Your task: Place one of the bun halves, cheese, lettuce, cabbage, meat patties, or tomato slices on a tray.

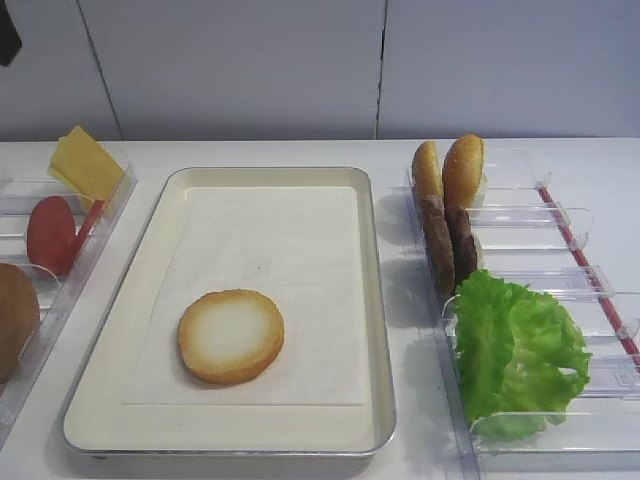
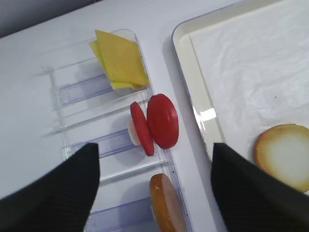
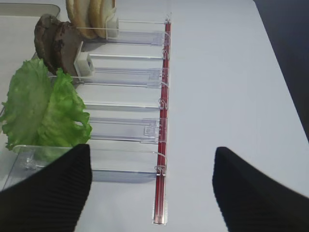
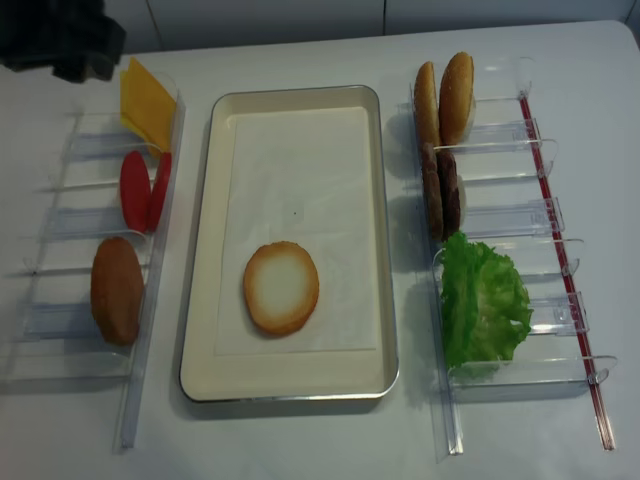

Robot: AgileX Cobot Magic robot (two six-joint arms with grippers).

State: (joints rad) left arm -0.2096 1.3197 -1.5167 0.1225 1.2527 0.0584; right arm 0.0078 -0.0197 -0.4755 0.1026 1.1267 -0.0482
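- White desk [image 4: 300,440] under pale wall panels carries everything, with the cream tray [image 4: 200,250] in the middle and a clear divided bin on either side.
- That tray has rounded corners, a thin metal rim and a white paper liner [image 4: 300,170].
- Left clear bin [image 4: 60,220] lies along the tray's left edge; right clear bin [image 4: 520,220], with a red strip down its outer side, lies along the tray's right edge.
- Frilly green lettuce [image 4: 485,300] stands in the near part of the right bin, spilling over its dividers.
- One bun half [image 4: 281,287] lies flat on the liner in the near half of the tray, pale cut face up with a golden-brown rim, apart from the tray walls.
- Dark domed bun [image 4: 116,290] rests in a near compartment of the left bin.
- Two upright golden buns [image 4: 445,100] stand at the far end of the right bin, with two dark meat patties [image 4: 441,195] on edge just behind the lettuce.
- Yellow cheese slices [image 4: 145,100] lean at the far end of the left bin; two red tomato slices [image 4: 143,190] stand on edge in the next compartment.
- Left fingers [image 2: 154,183] are spread wide and hold nothing, hovering over the left bin near the tomato.
- Right fingers [image 3: 152,188] are likewise spread wide and empty, above the near end of the right bin.
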